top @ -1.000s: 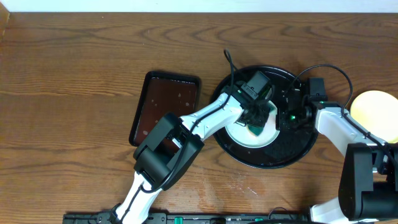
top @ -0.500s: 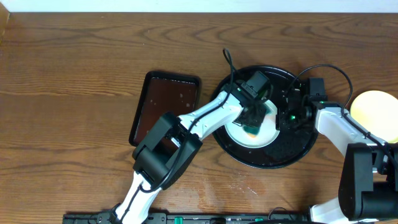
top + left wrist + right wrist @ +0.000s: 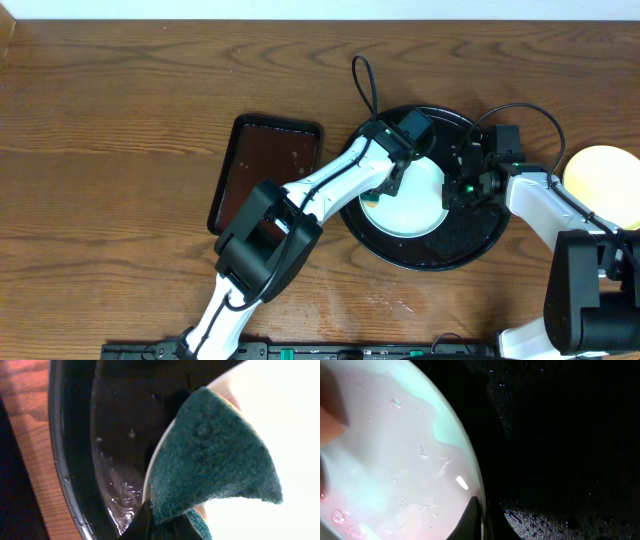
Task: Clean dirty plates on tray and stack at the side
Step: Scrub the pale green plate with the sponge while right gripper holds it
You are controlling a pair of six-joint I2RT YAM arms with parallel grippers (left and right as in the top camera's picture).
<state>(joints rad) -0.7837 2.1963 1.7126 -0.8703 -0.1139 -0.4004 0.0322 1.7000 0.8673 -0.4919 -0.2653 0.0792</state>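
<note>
A pale mint-white plate [image 3: 410,198] lies in the round black tray [image 3: 470,240]. My left gripper [image 3: 383,188] is shut on a dark green sponge [image 3: 372,201] and presses it on the plate's left edge. In the left wrist view the sponge [image 3: 210,455] covers the plate's rim [image 3: 285,415] beside the wet tray floor [image 3: 115,435]. My right gripper [image 3: 452,190] is shut on the plate's right rim. In the right wrist view its fingers [image 3: 481,516] pinch the rim of the wet, faintly pink plate [image 3: 395,450]. A pale yellow plate [image 3: 603,183] sits on the table at the far right.
A rectangular dark brown tray [image 3: 265,170] lies just left of the black tray, under my left arm. The black tray's floor [image 3: 570,435] is wet with droplets. Cables loop over the tray's far rim. Wooden table all around.
My left gripper has dragged the sponge leftwards, from the middle of the plate to its left edge. The right gripper and the plate have stayed in place.
</note>
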